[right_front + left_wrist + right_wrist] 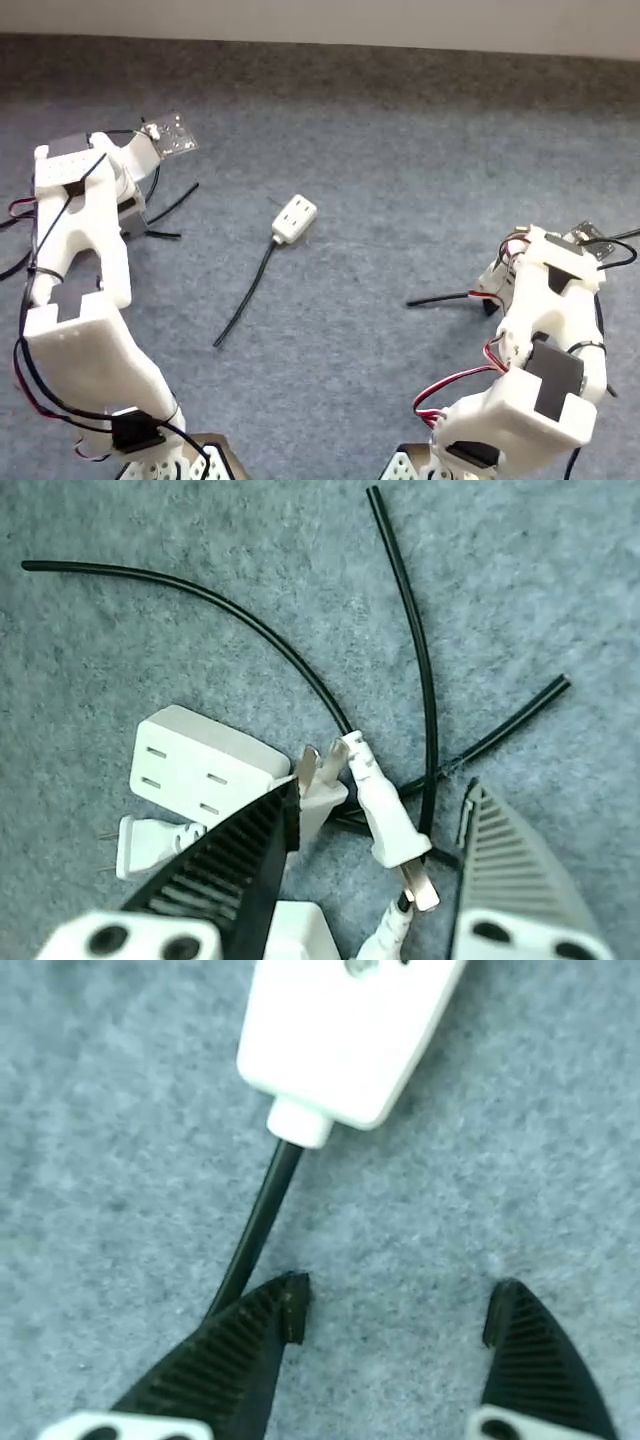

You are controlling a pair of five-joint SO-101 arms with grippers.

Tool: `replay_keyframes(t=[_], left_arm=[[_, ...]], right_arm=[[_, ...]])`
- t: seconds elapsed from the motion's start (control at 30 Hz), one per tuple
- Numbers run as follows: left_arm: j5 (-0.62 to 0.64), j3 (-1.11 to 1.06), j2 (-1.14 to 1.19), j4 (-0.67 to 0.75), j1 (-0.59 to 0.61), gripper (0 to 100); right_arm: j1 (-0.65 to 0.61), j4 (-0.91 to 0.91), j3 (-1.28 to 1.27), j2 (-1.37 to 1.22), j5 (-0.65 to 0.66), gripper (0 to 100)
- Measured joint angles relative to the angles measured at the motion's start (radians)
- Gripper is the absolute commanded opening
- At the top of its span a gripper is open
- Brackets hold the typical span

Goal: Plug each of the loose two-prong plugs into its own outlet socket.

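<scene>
Left wrist view, plugs: a long plug (388, 820) is lying lower centre between the fingers of the left hand (380, 795). A stubby plug (322, 798) is sitting just beside it, partly behind the black finger (240, 865). A small plug (150, 845) is lying lower left.
Socket block: a white socket block (195, 760) is sitting centre left, just above the small plug.
Left hand: gaping open.
Right hand: the right hand (397, 1308) is spreading open below a corded white block (345, 1035), apart from it.
High view: an outlet socket (295, 217) is lying at centre on the grey surface (400, 140), its cord (245, 290) trailing lower left.
</scene>
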State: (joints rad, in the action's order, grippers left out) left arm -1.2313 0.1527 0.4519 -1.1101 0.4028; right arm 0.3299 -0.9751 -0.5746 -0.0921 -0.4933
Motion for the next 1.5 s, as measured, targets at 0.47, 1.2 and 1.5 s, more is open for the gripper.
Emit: replay_keyframes(t=[0.47, 1.2, 1.5], left_arm=[[0.000, 0.002, 0.006, 0.000, -0.002, 25], [-0.003, 0.000, -0.074, -0.057, 0.044, 25], [-0.003, -0.034, -0.124, -0.095, 0.018, 25]], right_arm=[[-0.014, 0.000, 0.000, 0.000, 0.000, 28.9], [-0.014, 0.011, -0.003, 0.000, 0.000, 28.9], [-0.015, 0.026, -0.008, 0.002, 0.000, 28.9]])
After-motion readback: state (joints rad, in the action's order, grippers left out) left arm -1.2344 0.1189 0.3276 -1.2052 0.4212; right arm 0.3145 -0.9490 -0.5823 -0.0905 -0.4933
